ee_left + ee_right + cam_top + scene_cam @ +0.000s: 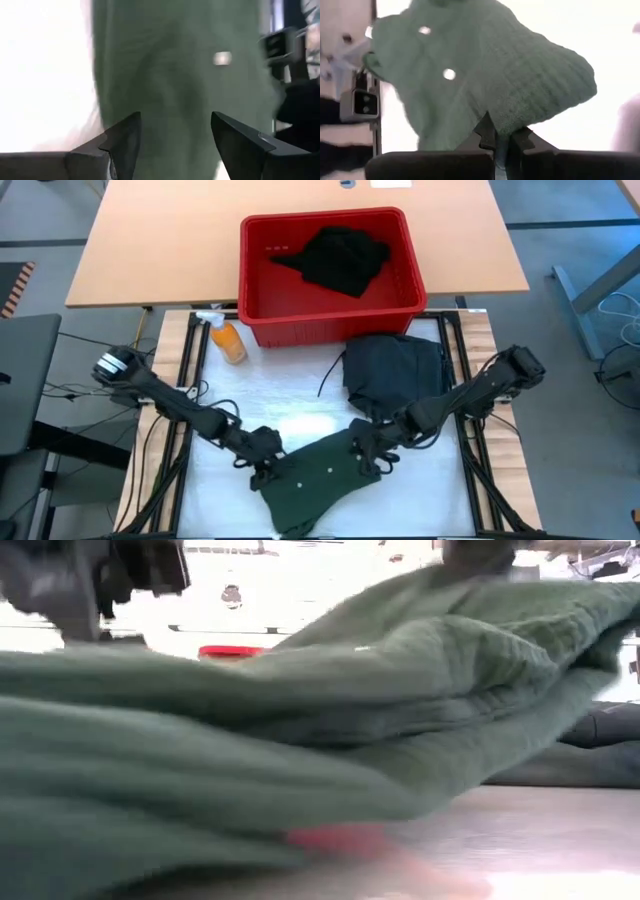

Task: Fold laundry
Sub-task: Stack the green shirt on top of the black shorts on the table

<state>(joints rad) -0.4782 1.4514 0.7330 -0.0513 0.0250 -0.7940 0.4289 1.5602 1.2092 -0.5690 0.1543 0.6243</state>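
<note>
Green shirt [315, 480] hung partly lifted over table's [290, 395] near part, white buttons up; no label or writing readable. Right gripper [501, 142] pinched shut on shirt's edge. Left gripper [172, 137] stood open over shirt's other side, gripping nothing. Black garment [345, 258] in red basket [255, 305]; dark garment [395, 370] beside basket.

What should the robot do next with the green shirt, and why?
Probably close the left gripper on the green shirt. Its fingers stand open with cloth between them, while the right gripper is already pinched shut on the shirt's other edge. The right alone already holds it partly lifted.
</note>
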